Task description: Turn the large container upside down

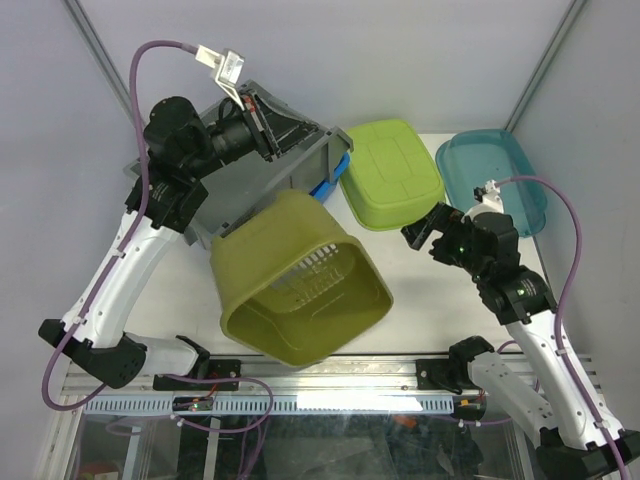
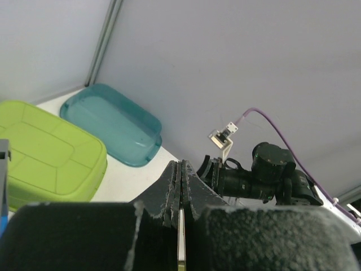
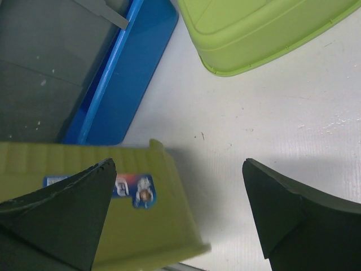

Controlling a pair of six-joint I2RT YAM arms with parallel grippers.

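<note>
Large container [image 1: 240,190] tilts, right end raised, below the shut left fingers [image 2: 254,237].

Nothing can be read. A small blue sticker [image 3: 131,190] on the olive-green basket [image 3: 163,223], lower left of the right wrist view, is too blurred.

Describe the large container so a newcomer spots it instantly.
High over the table, back left, find the left gripper. Below it is the grey crate, tilted. It is the only grey bin; neighbours are an olive slotted basket and a lime tub.
</note>
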